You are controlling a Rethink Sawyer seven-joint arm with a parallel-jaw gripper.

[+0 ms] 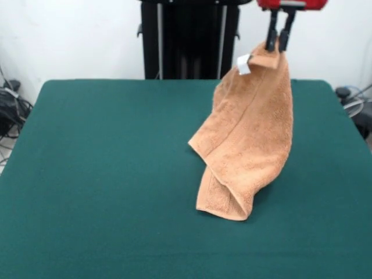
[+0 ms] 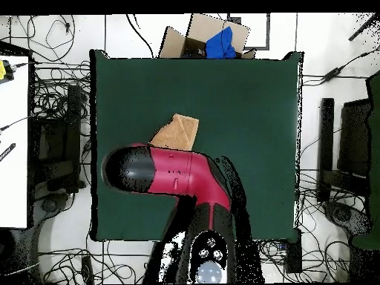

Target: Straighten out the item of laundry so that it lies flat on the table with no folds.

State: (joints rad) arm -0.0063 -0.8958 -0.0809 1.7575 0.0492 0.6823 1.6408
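Note:
The orange-tan towel (image 1: 250, 139) hangs from my gripper (image 1: 277, 46), which is shut on its top corner beside the small white tag (image 1: 243, 64). The towel's lower part rests folded on the dark green table (image 1: 104, 174), right of the middle in the front view. In the overhead view only a piece of the towel (image 2: 177, 133) shows past my red arm (image 2: 178, 172), which hides the gripper and the rest of the towel.
A cardboard box with a blue thing (image 2: 220, 43) sits beyond the table's far edge in the overhead view. Cables and black equipment (image 2: 334, 148) lie on the floor at both sides. My black pedestal (image 1: 189, 38) stands behind the table.

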